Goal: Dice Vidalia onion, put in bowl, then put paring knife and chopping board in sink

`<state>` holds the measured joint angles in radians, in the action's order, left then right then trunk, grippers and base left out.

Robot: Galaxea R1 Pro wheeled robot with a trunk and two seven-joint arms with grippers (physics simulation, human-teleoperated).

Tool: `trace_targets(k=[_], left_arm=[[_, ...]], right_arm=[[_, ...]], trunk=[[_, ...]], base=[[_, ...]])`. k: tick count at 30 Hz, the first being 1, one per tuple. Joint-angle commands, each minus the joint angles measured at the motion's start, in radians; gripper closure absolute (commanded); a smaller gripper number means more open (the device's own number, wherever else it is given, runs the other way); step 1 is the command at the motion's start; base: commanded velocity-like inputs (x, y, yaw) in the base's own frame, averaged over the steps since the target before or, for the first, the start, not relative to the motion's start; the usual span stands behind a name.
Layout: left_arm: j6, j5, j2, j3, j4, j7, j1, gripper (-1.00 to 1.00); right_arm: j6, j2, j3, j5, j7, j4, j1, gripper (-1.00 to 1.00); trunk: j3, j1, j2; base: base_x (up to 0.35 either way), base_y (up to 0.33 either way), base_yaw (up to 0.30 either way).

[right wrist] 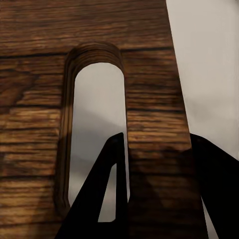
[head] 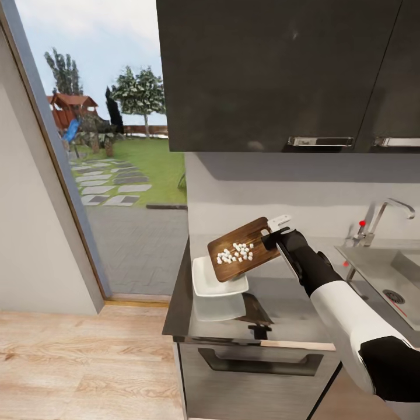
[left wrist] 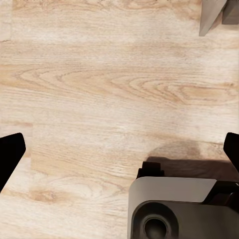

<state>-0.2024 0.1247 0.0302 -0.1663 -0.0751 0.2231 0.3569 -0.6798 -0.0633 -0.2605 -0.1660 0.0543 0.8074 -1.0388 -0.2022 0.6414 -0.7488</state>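
Head view: right claw [head: 279,228] grips the chopping board [head: 242,249], tilted over the bowl [head: 217,280].

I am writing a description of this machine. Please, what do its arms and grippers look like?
In the head view, the right arm has a glossy white shell with black sections at the elbow and wrist. The right gripper has a black body and black fingers. In the left wrist view, the left gripper shows black fingers at both edges.
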Motion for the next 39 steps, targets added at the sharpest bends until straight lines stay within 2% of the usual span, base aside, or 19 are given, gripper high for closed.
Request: trace_targets(k=[1, 9, 14, 15, 34, 39], left_arm=[[-0.008, 0.01, 0.001, -0.009, -0.005, 0.001, 0.002, -1.0], [-0.008, 0.01, 0.001, -0.009, -0.005, 0.001, 0.002, -1.0], [-0.008, 0.01, 0.001, -0.009, -0.005, -0.001, 0.002, -1.0], [-0.008, 0.01, 0.001, -0.009, -0.005, -0.001, 0.002, -1.0], [-0.005, 0.01, 0.001, -0.009, -0.005, -0.001, 0.002, -1.0], [-0.003, 0.01, 0.001, -0.009, -0.005, -0.001, 0.002, -1.0]], right_arm=[[-0.006, -0.001, -0.003, -0.01, 0.005, 0.002, -0.001, 1.0], [-0.007, -0.001, -0.003, -0.016, -0.001, 0.002, -0.001, 1.0], [-0.027, 0.008, -0.003, -0.082, -0.001, 0.017, -0.001, 1.0], [-0.03, 0.009, -0.003, -0.085, -0.001, 0.019, -0.001, 1.0], [-0.059, 0.013, -0.003, -0.095, -0.001, 0.024, -0.001, 1.0], [-0.06, 0.015, -0.003, -0.142, -0.001, 0.024, -0.001, 1.0]], trunk=[[-0.002, 0.0, -0.001], [-0.002, 0.0, -0.001], [-0.002, 0.0, -0.001], [-0.002, 0.0, -0.001], [-0.002, 0.0, -0.001], [-0.002, 0.0, -0.001]], base=[[0.012, 0.006, 0.0], [0.003, 0.001, 0.0], [0.0, 0.0, 0.0], [0.0, 0.0, 0.0], [0.0, 0.0, 0.0], [0.0, 0.0, 0.0]])
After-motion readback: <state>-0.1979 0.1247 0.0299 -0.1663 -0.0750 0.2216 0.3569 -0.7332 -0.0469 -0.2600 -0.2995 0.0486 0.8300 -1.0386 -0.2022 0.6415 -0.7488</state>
